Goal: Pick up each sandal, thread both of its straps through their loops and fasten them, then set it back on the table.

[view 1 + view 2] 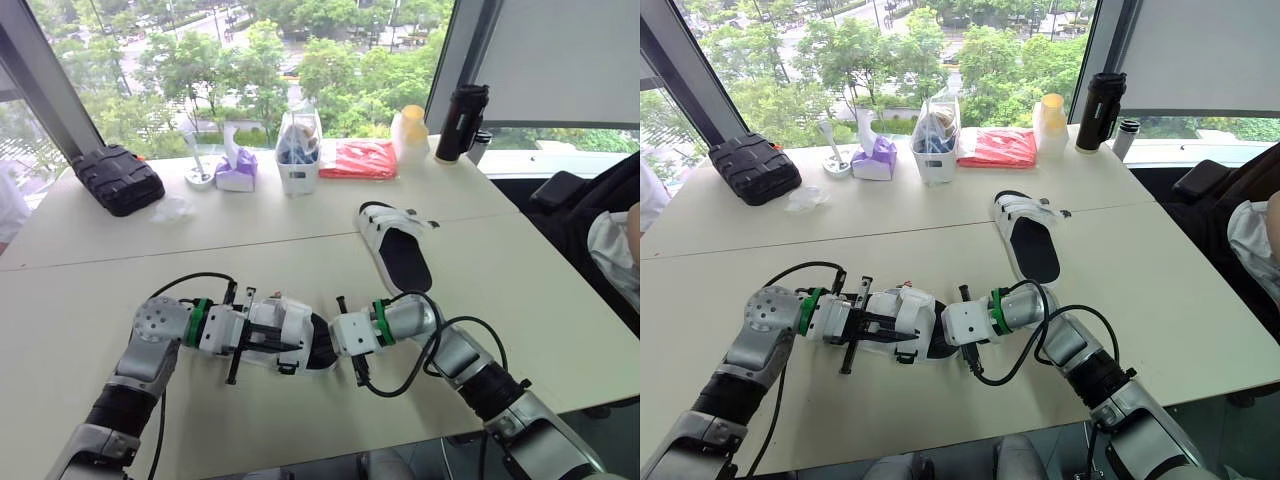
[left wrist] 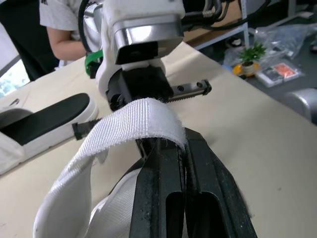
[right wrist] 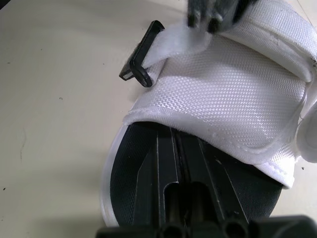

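One white sandal with a black footbed point(image 1: 395, 245) lies flat on the table point(image 1: 560, 320), right of the middle, beyond my arms. The other sandal point(image 1: 295, 340) is between my two grippers near the front edge. My left gripper point(image 2: 171, 144) is shut on a white strap point(image 2: 133, 119) of this sandal, lifting its end. A black loop point(image 3: 141, 54) sits at the side of the white upper point(image 3: 218, 94). My right gripper point(image 3: 173, 131) is shut, its fingers lying on the black footbed and reaching under the upper.
Along the far edge by the window stand a black pouch point(image 1: 118, 178), a tissue pack point(image 1: 237, 170), a clear container point(image 1: 299, 150), a red packet point(image 1: 358, 158), a yellow-lidded bottle point(image 1: 410, 135) and a black flask point(image 1: 461, 122). A person point(image 1: 615, 240) sits at the right.
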